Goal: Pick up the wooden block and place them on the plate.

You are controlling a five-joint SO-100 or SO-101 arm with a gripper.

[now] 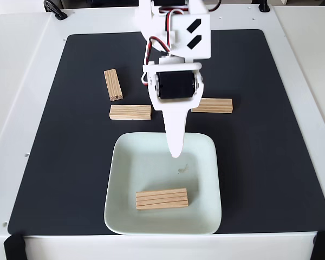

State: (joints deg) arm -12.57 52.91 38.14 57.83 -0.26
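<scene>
The pale mint-green plate (143, 162) sits at the front of the black mat. One wooden block (161, 198) lies flat in the plate's front half. Three more wooden blocks rest on the mat behind the plate. One is at the left (113, 84) and one lies crosswise (130, 112) just behind the plate's left corner. The third, at the right (214, 105), is partly behind the arm. My white gripper (176, 153) points down over the plate's back half, apart from the block in it. I see a single tapered finger face-on, with nothing visibly held. The gap between the jaws is hidden.
The black mat (260, 135) lies on a white table. Black clamps sit at the front corners (13, 246) and at the back left (54, 10). The right side of the mat is bare.
</scene>
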